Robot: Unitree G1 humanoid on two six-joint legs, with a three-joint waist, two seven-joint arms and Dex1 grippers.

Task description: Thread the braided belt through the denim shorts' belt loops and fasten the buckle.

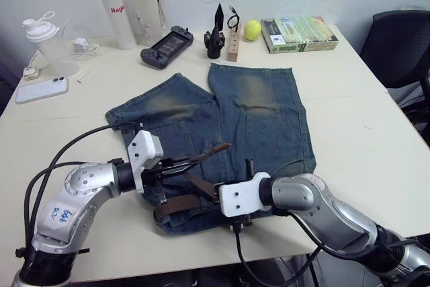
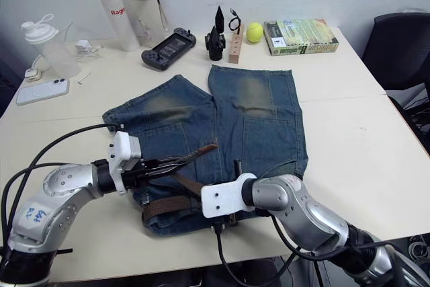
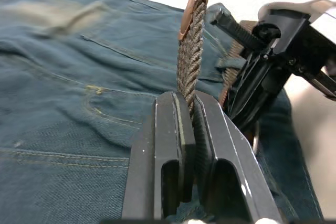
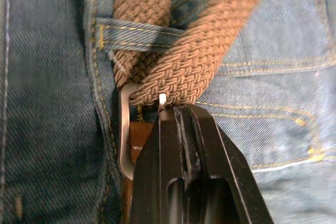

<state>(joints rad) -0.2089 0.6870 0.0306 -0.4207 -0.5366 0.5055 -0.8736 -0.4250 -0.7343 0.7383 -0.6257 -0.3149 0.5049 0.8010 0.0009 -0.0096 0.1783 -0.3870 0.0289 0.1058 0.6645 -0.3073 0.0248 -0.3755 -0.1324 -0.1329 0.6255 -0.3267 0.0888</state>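
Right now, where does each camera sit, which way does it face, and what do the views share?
Head stereo pair: on the head, facing forward and down at the denim shorts on the table; both arms show.
Left wrist: looks along the left end effector, shut on the braided belt; the right end effector shows too.
Right wrist: looks along the right end effector at the buckle and a belt loop.
Shared: belt and shorts.

L hand [image 3: 191,129], R hand [image 4: 178,116] clamped.
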